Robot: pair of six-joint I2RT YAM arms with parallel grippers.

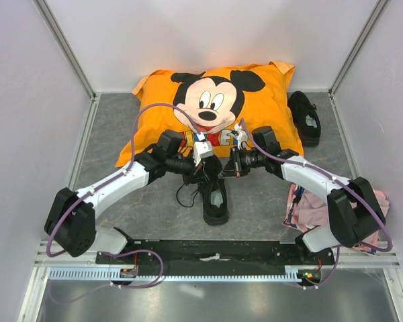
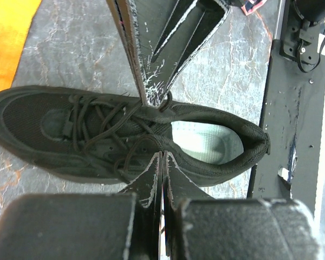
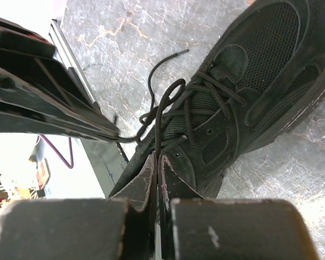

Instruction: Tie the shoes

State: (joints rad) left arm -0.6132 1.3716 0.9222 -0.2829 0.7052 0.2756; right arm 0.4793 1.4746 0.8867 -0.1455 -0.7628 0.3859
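One black shoe [image 1: 215, 199] lies on the grey floor between the arms, toe toward the pillow. The second shoe [image 1: 305, 117] lies at the back right. Both grippers meet above the near shoe's laces. My left gripper [image 1: 200, 166] is shut; in the right wrist view a lace [image 3: 131, 137] runs from its tip [image 3: 115, 131] to the shoe. My right gripper [image 3: 156, 157] is shut on a lace loop [image 3: 163, 103] that rises from the lacing. In the left wrist view the shoe [image 2: 38, 124] lies crosswise, pale insole [image 2: 206, 142] showing, with my left gripper [image 2: 162, 155] closed over it.
An orange Mickey Mouse pillow [image 1: 269, 100] lies behind the near shoe. A pink cloth [image 1: 309, 208] is bunched by the right arm's base. A loose lace end [image 1: 183, 196] trails left of the shoe. White walls enclose the floor; a black base rail [image 1: 215, 251] runs along the near edge.
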